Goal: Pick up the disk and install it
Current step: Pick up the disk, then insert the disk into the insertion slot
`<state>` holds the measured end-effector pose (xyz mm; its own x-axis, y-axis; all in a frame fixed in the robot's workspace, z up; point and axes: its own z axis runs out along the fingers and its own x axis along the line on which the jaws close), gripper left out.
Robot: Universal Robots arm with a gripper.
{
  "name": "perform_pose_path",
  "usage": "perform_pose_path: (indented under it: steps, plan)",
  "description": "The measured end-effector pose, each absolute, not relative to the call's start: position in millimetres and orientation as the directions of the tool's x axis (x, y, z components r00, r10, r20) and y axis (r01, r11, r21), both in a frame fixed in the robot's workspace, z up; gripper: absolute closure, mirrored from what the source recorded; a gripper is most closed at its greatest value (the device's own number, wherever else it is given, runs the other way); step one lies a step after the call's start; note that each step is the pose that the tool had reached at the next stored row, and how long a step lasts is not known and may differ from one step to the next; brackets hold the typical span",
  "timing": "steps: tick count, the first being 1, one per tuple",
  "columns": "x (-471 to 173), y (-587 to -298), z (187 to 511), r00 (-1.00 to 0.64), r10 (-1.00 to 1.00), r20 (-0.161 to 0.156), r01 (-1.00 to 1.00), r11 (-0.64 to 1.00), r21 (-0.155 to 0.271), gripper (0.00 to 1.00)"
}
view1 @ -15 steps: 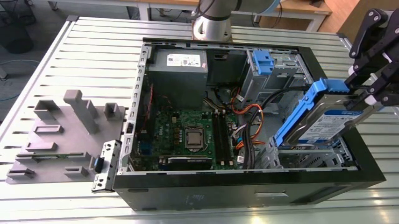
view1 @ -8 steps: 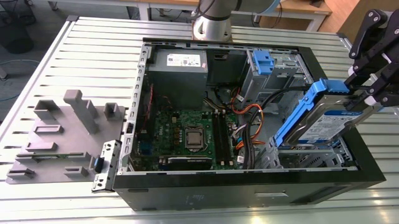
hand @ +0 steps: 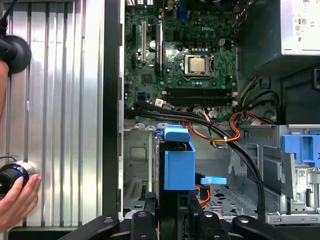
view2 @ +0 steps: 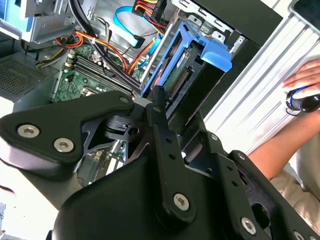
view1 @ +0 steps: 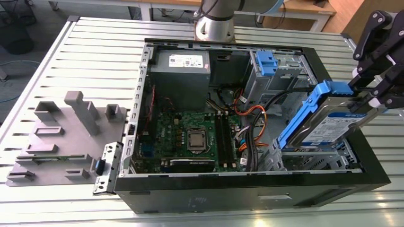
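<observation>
The disk [view1: 333,124], silver with a white-and-blue label and a blue bracket, hangs tilted over the open computer case [view1: 208,194]. It is above the metal drive cage [view1: 315,158] at the exterior view's right. My gripper [view1: 373,97] is shut on the disk's upper end. In both wrist views the disk [view2: 192,57] [hand: 178,162] points edge-on toward the cage [hand: 137,165], with my gripper [view2: 177,117] [hand: 171,212] clamped on it from behind.
Orange and black cables [view1: 252,111] run beside the cage. A second blue-bracketed bay [view1: 265,61], the power supply [view1: 181,61] and the motherboard [view1: 189,137] fill the case. A grey fixture [view1: 63,137] lies at the exterior view's left. A person's hand [hand: 15,200] rests beside the case.
</observation>
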<state>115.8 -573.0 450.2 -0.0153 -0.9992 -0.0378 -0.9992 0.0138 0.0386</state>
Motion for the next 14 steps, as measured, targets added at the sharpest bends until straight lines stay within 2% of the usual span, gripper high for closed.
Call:
perform_pose_path:
  steps: [14]
  plan:
    - [115.8,-573.1,426.1,-0.015,-0.999,-0.038,-0.999,0.014,0.039,0.65]
